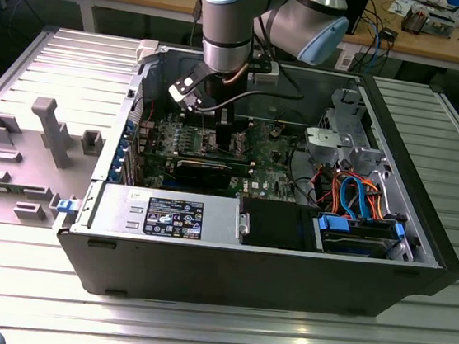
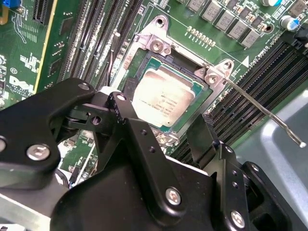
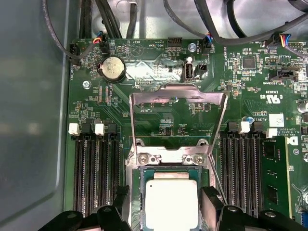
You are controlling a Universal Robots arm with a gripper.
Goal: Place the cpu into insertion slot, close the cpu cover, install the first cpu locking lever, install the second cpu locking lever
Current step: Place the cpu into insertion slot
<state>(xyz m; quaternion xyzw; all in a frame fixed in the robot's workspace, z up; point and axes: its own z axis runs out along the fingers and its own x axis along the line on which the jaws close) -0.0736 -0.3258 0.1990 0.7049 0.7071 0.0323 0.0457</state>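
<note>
In the first wrist view the cpu [image 3: 171, 206] lies flat in the insertion slot [image 2: 129, 85], its dull silver top facing up. The gripper [image 3: 166, 192] hangs over it with its two black fingers [image 3: 210, 202] spread wide, one on each side of the chip and pinching nothing. Whether they touch the chip's edges, I cannot tell. The cpu cover [image 3: 149, 95] stands open, tipped back from its hinge, with green board showing through its square window. In the second wrist view a thin locking lever [image 2: 262, 110] juts out from the socket's corner, unlatched. In the exterior view the arm reaches down into the open computer case [image 1: 242, 281], and its wrist sits in the upper middle of the frame above the motherboard [image 1: 215, 150]. The chip looks light, thin and rigid, with a smooth lid that would slip under a flat touch. It is best held by two opposite edges and kept level, since the contacts beneath are probably delicate. The cover looks like stiff sheet metal that swings on its hinge, so a push near its free edge should move it. Each lever is a slim, springy rod, best caught near its bent tip. By count there is one cpu, one slot, one cover and two levers clearly seen.
</note>
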